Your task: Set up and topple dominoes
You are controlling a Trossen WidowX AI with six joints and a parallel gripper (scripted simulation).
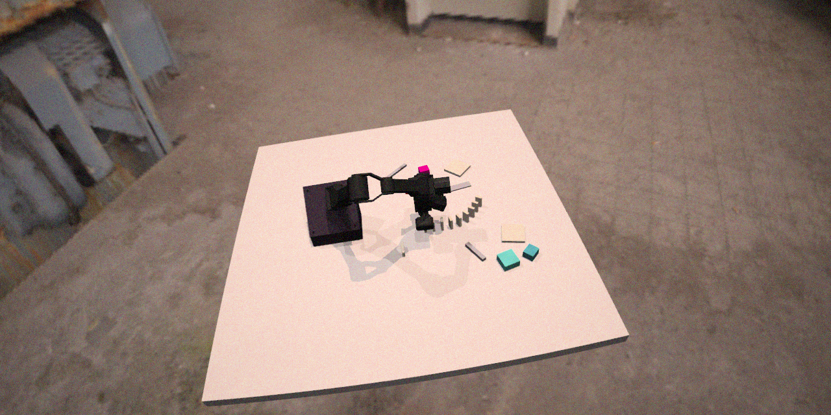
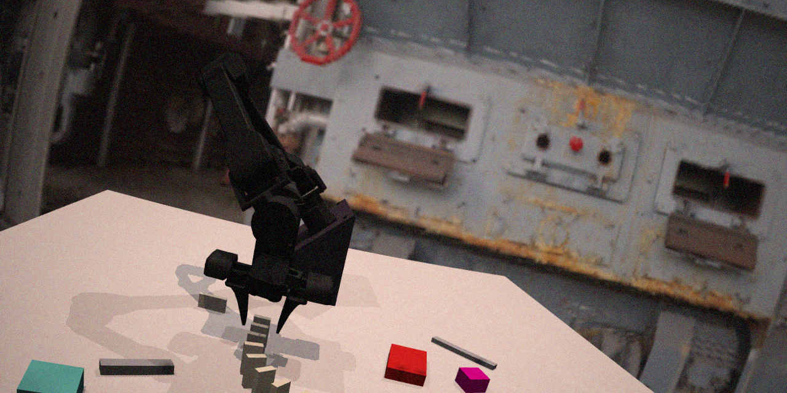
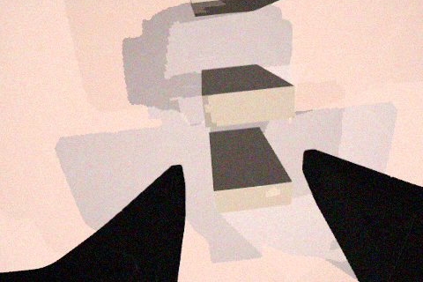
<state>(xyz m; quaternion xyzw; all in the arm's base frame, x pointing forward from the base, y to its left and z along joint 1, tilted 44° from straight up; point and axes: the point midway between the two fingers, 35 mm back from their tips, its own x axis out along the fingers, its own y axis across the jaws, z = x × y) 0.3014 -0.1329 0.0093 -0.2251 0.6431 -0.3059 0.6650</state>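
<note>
A curved row of several grey-beige dominoes (image 1: 458, 220) (image 2: 254, 364) (image 3: 249, 107) stands on the pale table. At its arm-side end, one domino (image 2: 262, 319) (image 3: 250, 160) stands in line behind the others, between my fingers. My gripper (image 1: 425, 228) (image 2: 262, 329) (image 3: 243, 167) is open around it, pointing down, with a gap on each side in the wrist view. In the top view the hand hides this domino. Another loose domino (image 1: 403, 251) (image 2: 212, 302) lies apart from the row, on its long side.
Near the row are a red block (image 2: 406, 364), a magenta cube (image 1: 423, 169) (image 2: 471, 379), a teal block (image 1: 508, 259) (image 2: 51, 377), a smaller teal block (image 1: 530, 252) and a dark bar (image 1: 475, 251) (image 2: 136, 366). Cream tiles (image 1: 513, 232) (image 1: 457, 168) and grey bars (image 1: 461, 186) (image 1: 398, 169) lie farther out.
</note>
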